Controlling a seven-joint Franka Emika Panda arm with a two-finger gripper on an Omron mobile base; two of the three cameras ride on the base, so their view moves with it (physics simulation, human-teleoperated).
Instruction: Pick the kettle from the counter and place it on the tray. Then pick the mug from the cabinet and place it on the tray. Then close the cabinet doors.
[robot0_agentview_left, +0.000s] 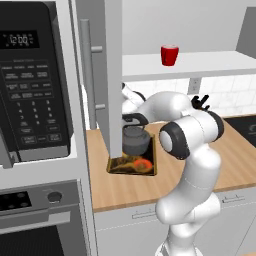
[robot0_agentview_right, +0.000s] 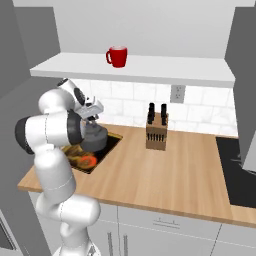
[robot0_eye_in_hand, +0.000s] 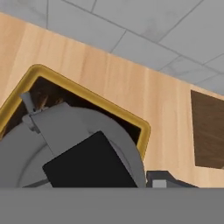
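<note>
The gripper (robot0_agentview_left: 134, 120) hangs directly over the kettle (robot0_agentview_left: 136, 142), right at its black arched handle. In the hand view the kettle's (robot0_eye_in_hand: 87, 131) grey body and the dark handle sit hard against the camera, and one fingertip (robot0_eye_in_hand: 164, 179) shows off to the side. I cannot tell whether the jaws are clenched on the handle or standing free around it.

That doubt is the main risk. If the fingers have any hold on the handle when the arm rises, the kettle will likely come up with it or tip. It seems to rest toward the back of the tray (robot0_agentview_left: 131, 172), close to one corner of the thin rim (robot0_eye_in_hand: 109, 103). A small drag could therefore leave it perched on the rim or push it off onto the tabletop (robot0_agentview_left: 200, 175).

The second hazard is the open cabinet door (robot0_agentview_left: 112, 75). It hangs just beside the wrist, over the left end of the tabletop. A climb toward the shelf could clip its edge, or the front lip of the cabinet shelf (robot0_agentview_left: 200, 64).

The tray lies toward the left end of the tabletop, roughly midway between the front and back edges. The kettle (robot0_agentview_right: 96, 140) is on it, beneath the gripper. The red mug (robot0_agentview_right: 118, 56) stands upright on the cabinet shelf, well above the gripper and to its right, not yet fetched. A knife block (robot0_agentview_right: 156, 131) stands near the back edge, well apart from the tray.
</note>
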